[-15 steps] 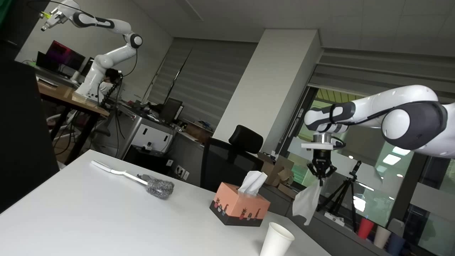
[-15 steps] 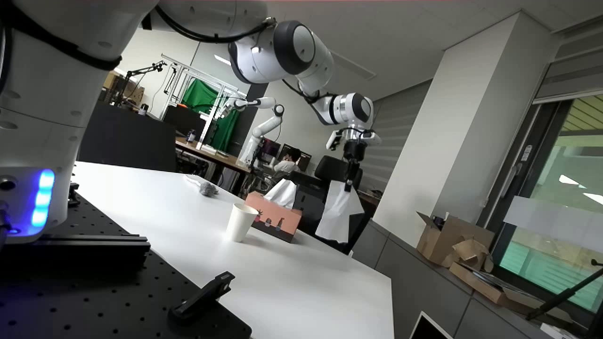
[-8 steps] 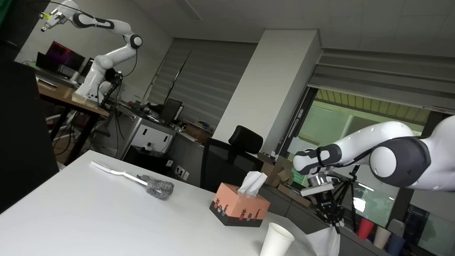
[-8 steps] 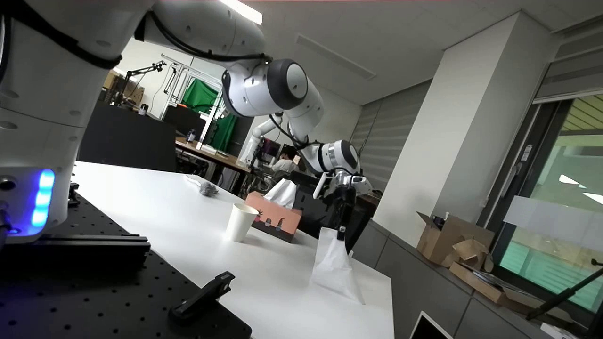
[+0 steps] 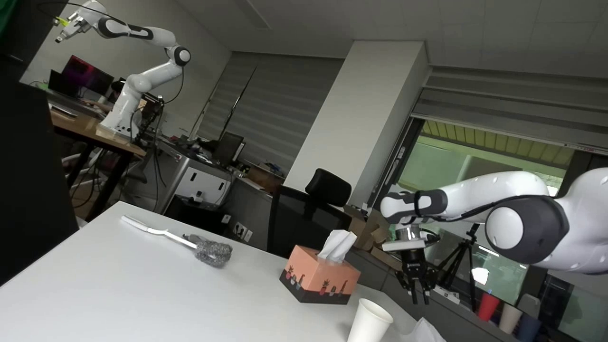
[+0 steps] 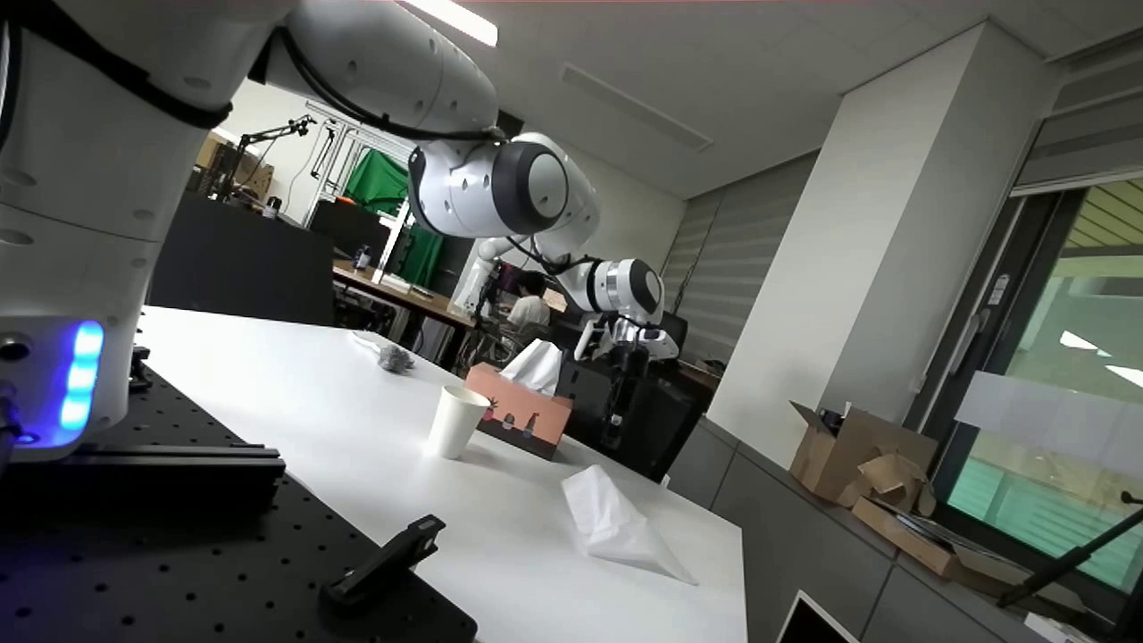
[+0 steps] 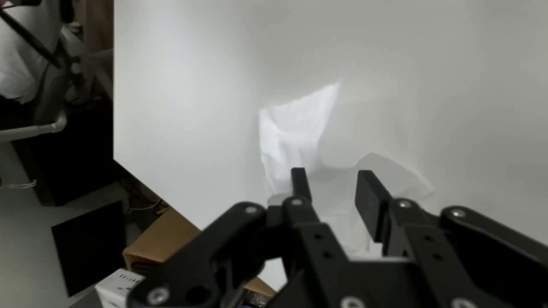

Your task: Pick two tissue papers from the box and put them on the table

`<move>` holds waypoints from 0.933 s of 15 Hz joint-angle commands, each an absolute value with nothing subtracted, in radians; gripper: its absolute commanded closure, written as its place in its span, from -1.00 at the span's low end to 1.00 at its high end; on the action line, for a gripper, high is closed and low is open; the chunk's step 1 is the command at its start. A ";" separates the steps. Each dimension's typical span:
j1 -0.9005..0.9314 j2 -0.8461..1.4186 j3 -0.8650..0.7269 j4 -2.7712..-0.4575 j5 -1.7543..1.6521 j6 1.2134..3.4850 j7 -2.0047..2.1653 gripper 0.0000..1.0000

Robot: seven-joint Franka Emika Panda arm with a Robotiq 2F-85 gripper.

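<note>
The orange and black tissue box (image 5: 323, 275) stands on the white table (image 5: 142, 294), with a white tissue (image 5: 337, 244) sticking up from its slot. The box (image 6: 518, 413) also shows in an exterior view. A loose tissue paper (image 6: 618, 529) lies crumpled on the table near its right edge. Only its top shows in an exterior view (image 5: 424, 333); it also shows in the wrist view (image 7: 295, 132). My gripper (image 7: 332, 172) is open and empty above the loose tissue, with a gap between its fingers. In both exterior views the gripper (image 5: 420, 302) (image 6: 612, 439) is apart from the tissue.
A white paper cup (image 5: 369, 323) stands beside the box. A grey-headed brush with a white handle (image 5: 213, 251) lies farther along the table. A black clamp (image 6: 384, 567) sits at the base plate's edge. A black chair (image 5: 308, 213) stands behind the table.
My gripper came down with the hanging tissue, then opened and let it go onto the table. It has since straightened. The box, cup and brush stayed put.
</note>
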State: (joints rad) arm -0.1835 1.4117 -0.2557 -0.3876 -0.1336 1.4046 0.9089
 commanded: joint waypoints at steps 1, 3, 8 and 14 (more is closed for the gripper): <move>-0.181 1.342 -0.197 -0.395 -0.048 1.472 0.994 -0.32; -0.173 1.312 -0.167 -0.389 -0.001 1.525 1.017 -0.59; -0.129 1.300 -0.087 -0.361 0.094 1.747 1.036 -1.00; -0.079 1.307 0.027 -0.384 0.191 1.939 0.958 -1.00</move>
State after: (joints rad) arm -0.0872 1.3056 -0.0186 -0.3822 0.1512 1.9128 0.9899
